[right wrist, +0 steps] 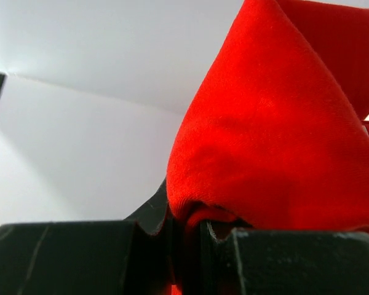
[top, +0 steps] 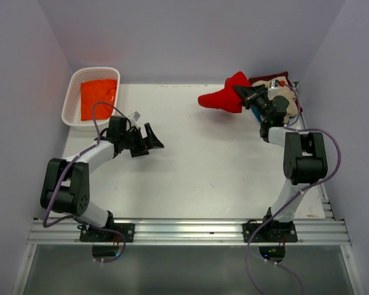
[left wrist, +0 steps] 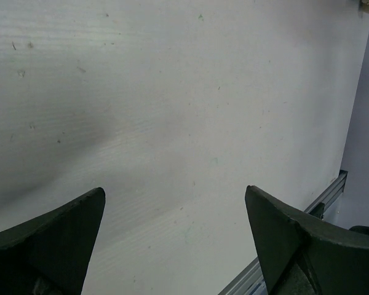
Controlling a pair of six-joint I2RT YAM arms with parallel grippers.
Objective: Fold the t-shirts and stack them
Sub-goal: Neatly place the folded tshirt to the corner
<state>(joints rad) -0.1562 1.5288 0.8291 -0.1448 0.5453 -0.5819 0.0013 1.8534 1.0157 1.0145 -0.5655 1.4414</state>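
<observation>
Here the right tool (right wrist: 187,238) pinches the soft, bunched red t-shirt (right wrist: 277,135); the left tool (left wrist: 175,192) gapes wide.

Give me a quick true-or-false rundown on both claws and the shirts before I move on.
1. The right claw is clamped on the red shirt. True.
2. The left claw holds an orange shirt. False: it is open and empty over the bare table.
3. The orange shirt lies in the white basket. True.
4. The red shirt lies folded flat mid-table. False: it is bunched at the far right, in the claw.
</observation>
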